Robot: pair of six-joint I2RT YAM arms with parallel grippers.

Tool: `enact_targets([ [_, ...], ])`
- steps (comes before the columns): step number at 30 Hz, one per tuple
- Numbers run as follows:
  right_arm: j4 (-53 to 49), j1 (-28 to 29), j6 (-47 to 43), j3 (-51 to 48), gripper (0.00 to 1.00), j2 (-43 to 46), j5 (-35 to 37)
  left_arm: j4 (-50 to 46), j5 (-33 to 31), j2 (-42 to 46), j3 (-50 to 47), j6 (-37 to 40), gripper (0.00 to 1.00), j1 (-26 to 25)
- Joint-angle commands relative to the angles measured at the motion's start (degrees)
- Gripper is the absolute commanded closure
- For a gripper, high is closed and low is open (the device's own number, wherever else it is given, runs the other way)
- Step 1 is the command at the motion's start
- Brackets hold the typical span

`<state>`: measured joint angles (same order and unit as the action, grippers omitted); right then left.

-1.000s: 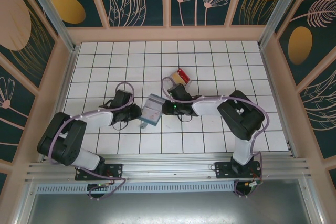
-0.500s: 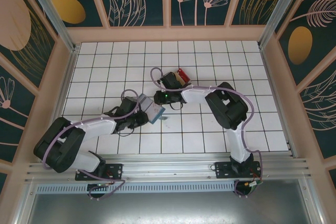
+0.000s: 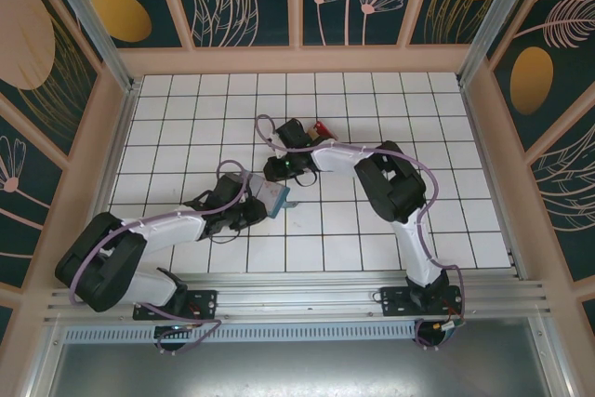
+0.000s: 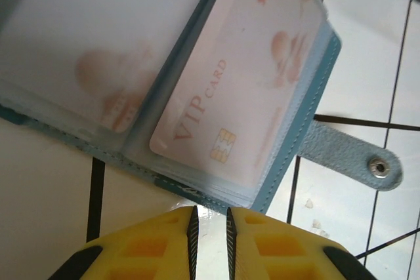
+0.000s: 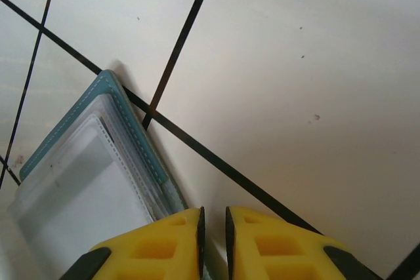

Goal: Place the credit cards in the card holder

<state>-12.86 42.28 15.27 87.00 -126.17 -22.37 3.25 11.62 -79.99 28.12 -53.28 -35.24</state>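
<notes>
moved: over the last second the left arm has stretched in toward the teal wallet, and the right arm has folded its elbow in and swung its wrist farther up the table.
left gripper: jaws drawn nearly together, nothing seen between them. Its tips sit just at the wallet's near edge.
right gripper: jaws likewise close and empty, over bare tile just beside a wallet corner.
wallet: lies open, clear sleeves up, with a pale VIP card in one sleeve. The snap strap lies free.
credit cards: a red edge peeps out beside the right arm, apart from the wallet.
card holder: this is the open teal wallet, in plain view between the grippers.
judgement: narrow jaws flanking the wallet suit nudging or pinning it, not card picking. At least one card is already in.
</notes>
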Motion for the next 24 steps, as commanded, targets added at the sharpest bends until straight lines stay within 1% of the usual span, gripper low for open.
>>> enact_targets([
  [1, -3.7, 0.5, -2.0, 1.5, 0.81, -2.7, -3.9, 0.9, 0.7, -1.3, 1.9, -1.0, 0.78, -0.8],
  [5, -3.0, 0.6, -2.3, 1.2, 0.81, -2.5, -5.5, 1.2, 0.4, -1.7, 2.9, -1.2, 0.78, -1.5],
  [11, -2.6, 1.3, -2.3, 2.2, 0.80, -2.5, -5.8, 1.4, 0.2, -2.7, 4.5, -1.3, 0.78, -1.9],
  [14, -2.0, 1.3, -2.1, 1.6, 0.80, -0.9, -3.9, 1.4, 0.3, -2.9, 4.9, -1.2, 0.78, -2.0],
  [17, -0.7, 1.0, -1.6, 0.2, 0.77, 2.1, -1.4, 0.9, 0.1, -2.5, 5.1, -1.1, 0.78, -2.0],
  [24, 1.3, -1.2, -0.2, -2.7, 0.76, 10.0, 3.7, -4.3, -4.1, 0.3, 7.5, 1.6, 0.77, -1.9],
])
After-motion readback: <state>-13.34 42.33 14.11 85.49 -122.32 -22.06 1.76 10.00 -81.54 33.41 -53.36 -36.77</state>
